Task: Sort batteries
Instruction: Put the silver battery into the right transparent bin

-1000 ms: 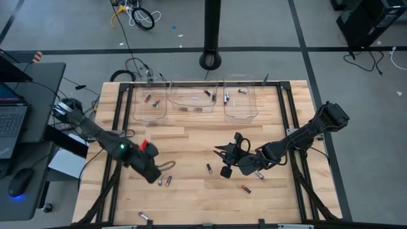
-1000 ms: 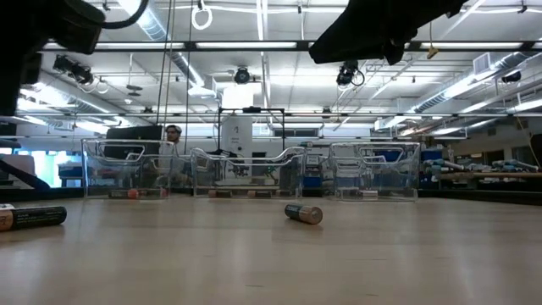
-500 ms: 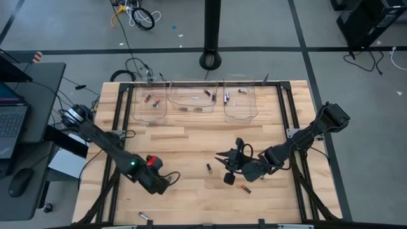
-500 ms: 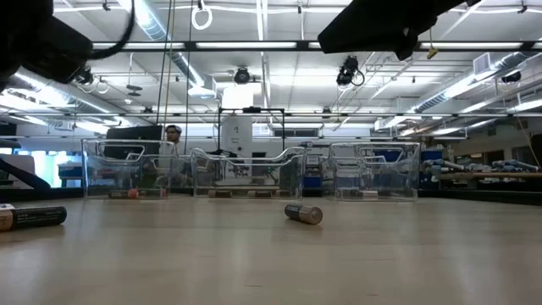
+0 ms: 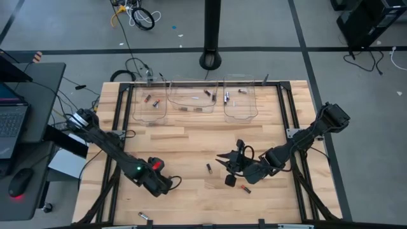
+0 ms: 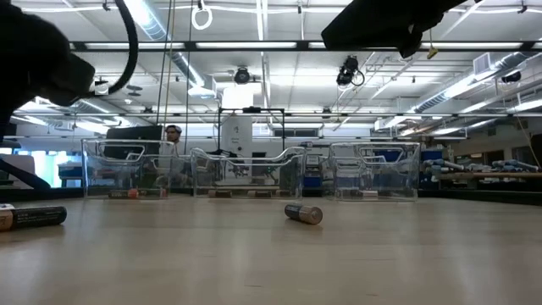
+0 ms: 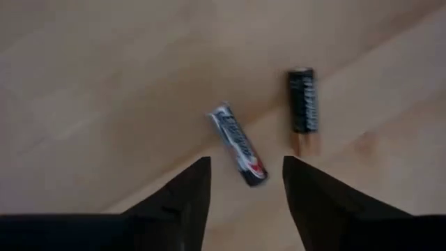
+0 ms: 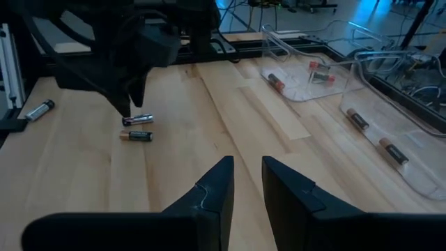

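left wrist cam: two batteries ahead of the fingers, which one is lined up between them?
The silver-and-black battery with the red end. It lies just ahead of the gap of the open left gripper. The black battery with the copper end sits farther off to one side.

Wooden table (image 5: 191, 143): scattered batteries (image 5: 208, 168), clear bins (image 5: 193, 100).

The left arm (image 5: 114, 152) is hiding the batteries (image 7: 239, 145) beneath its gripper in the high view. One of them is running off the low view's edge.
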You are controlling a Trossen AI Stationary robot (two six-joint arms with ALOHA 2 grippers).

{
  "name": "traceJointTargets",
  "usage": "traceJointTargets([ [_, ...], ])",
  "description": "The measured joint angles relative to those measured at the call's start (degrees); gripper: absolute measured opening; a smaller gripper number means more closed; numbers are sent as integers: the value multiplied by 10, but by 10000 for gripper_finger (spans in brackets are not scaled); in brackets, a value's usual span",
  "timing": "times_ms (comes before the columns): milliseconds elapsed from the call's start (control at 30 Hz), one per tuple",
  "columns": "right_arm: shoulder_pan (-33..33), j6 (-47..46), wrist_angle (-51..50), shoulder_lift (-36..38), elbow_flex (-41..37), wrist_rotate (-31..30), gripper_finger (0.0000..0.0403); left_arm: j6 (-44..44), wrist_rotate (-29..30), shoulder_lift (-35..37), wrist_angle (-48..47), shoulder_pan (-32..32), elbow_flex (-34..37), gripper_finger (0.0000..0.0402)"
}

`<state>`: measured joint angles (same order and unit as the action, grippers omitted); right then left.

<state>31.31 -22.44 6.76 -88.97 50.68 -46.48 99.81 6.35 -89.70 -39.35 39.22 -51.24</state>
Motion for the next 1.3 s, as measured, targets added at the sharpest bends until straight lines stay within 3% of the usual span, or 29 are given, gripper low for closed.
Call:
traceJointTargets([
  [467,0,1,-1,0,0,-3,85,-41,16,-34,-22,-6,0,196],
  [933,0,5,-1,0,0,-4,85,-68,-12,-34,-40,-6,1,105],
  [1300,0,5,-1,0,0,-4,85,-108,-31,-34,-45,-5,1,89],
])
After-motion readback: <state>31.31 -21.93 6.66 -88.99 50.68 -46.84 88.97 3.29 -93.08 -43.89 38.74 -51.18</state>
